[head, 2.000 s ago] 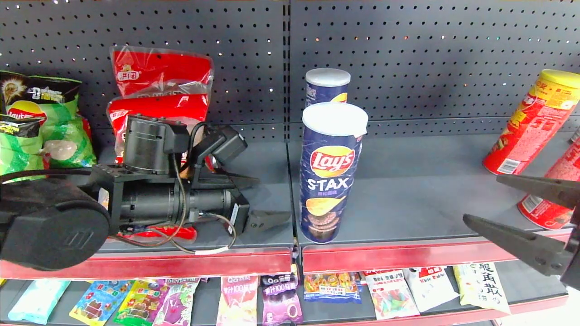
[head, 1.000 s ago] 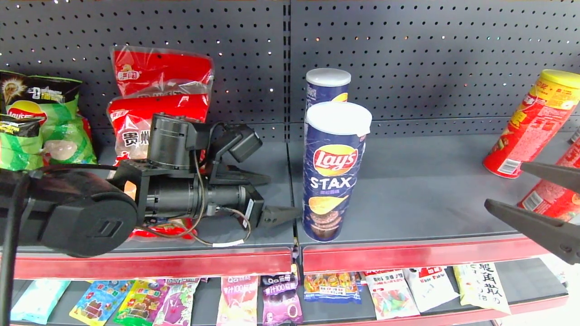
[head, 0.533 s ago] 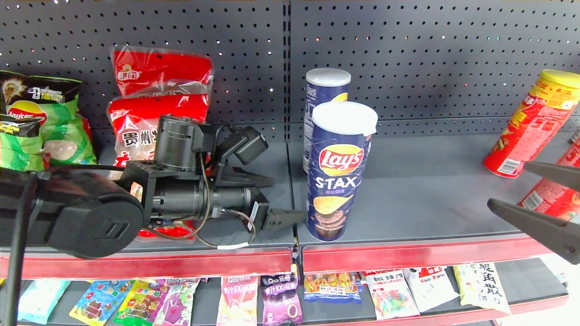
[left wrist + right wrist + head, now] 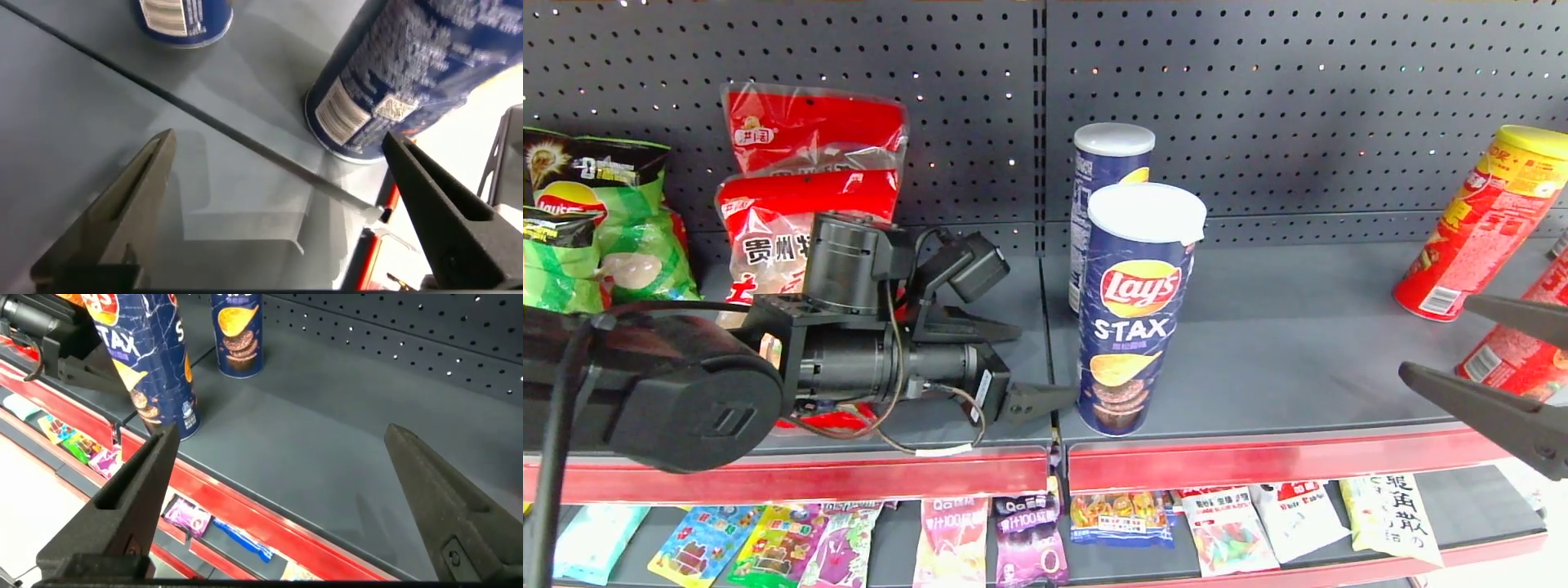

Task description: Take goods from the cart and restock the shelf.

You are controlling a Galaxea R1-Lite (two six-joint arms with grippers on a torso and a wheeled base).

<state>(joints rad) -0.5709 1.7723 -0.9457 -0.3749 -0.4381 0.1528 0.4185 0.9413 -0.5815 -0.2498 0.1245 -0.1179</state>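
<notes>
light: bright, even | glare: sheen on red bag (image 4: pixel 810 131) | shadow: soft patch — pegboard (image 4: pixel 1282 163)

Left arm (image 4: pixel 654 400): stretched level from the left side, pointing right.
Left gripper (image 4: pixel 1045 363): at the middle, its 2 fingers spread wide, 1 far and 1 near.
Right gripper (image 4: pixel 1433 336): at the right edge, pointing left, its 2 fingers spread wide apart.

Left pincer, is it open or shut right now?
Open. The left pincer has its fingers wide apart over the shelf, gripping nothing; the front blue can stands near one fingertip.
</notes>
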